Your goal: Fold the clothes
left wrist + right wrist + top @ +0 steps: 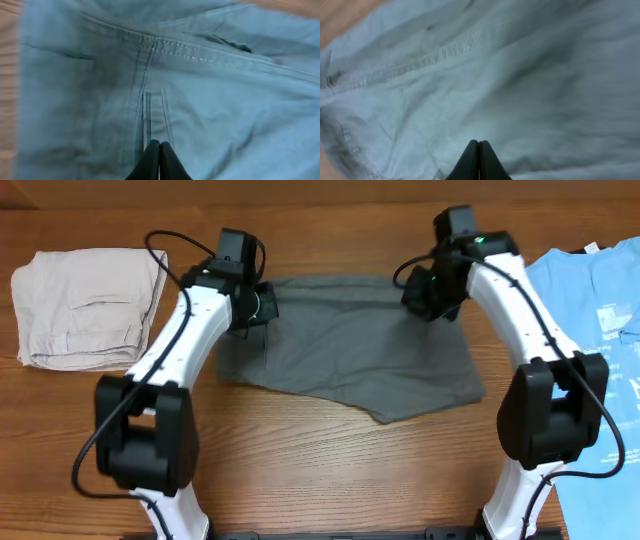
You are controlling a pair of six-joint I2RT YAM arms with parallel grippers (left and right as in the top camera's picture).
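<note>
Shorts: The shorts lay flat in the middle of the table. They sat between the beige clothes and the blue shirt and touched neither.
Long way: The shorts ran left to right across the table. The far edge was fairly straight. The near edge dipped lower toward the right.
Left gripper: The left gripper was at the far left corner of the shorts. Its fingers were pressed tight together, with the tips held above the cloth, over two stitched lines.
Right gripper: The right gripper was at the far right corner. Its fingers were also shut tight, with the tips in the air above the cloth.
Hold: I could not tell if either one had a bit of cloth pinched between its fingers.
Which arm was nearer: Each arm was right at its own corner, so neither was closer than the other.
What mattered most: Almost all of the cloth lay on the robot's side of both sets of fingers. I think the fold would need the far edge brought toward the near edge, with both corners moving together.
</note>
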